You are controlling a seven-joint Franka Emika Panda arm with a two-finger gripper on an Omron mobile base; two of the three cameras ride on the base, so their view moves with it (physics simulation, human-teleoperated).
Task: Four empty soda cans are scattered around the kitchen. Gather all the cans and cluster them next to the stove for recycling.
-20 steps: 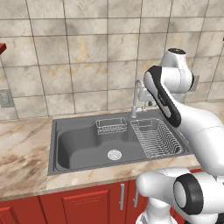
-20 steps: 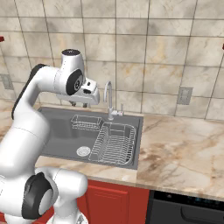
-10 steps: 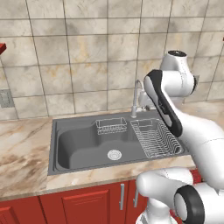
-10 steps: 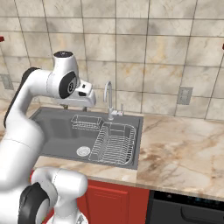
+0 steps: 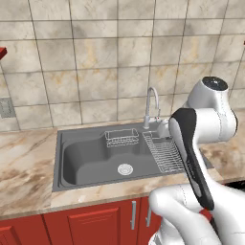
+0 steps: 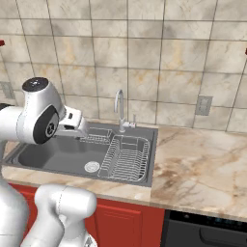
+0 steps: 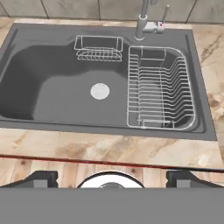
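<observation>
Arm has folded back toward the base since the earlier frames. The hand has come off the far side of the basin to the near left edge in the right base view. The rest of the scene is unchanged, so the base looks parked.

- Tabletop: beige marble, fills the lower right of the right base view.
- Black appliance panel, bottom right below the tabletop. Could be the oven or the dishwasher, it's too cropped to call.
- Sink: dark basin, centre of frame.
- Dish rack in its right half, wire caddy at the back wall, faucet behind, drain mid-basin.
- Pincer: tips spread wide at the bottom corners of the hand view, nothing clamped between them.
- Soda cans: I can't place any from here.

My read is that the step in hand is finding the next can, not grasping. To do it well:

- Keep the jaws wide and the arm tucked like this while the base drives.
- Swing clear of the faucet.
- Tilt the hand up to sweep the tabletop rather than the basin.
- Once a can is found, come in level at mid-height and keep it upright.
</observation>
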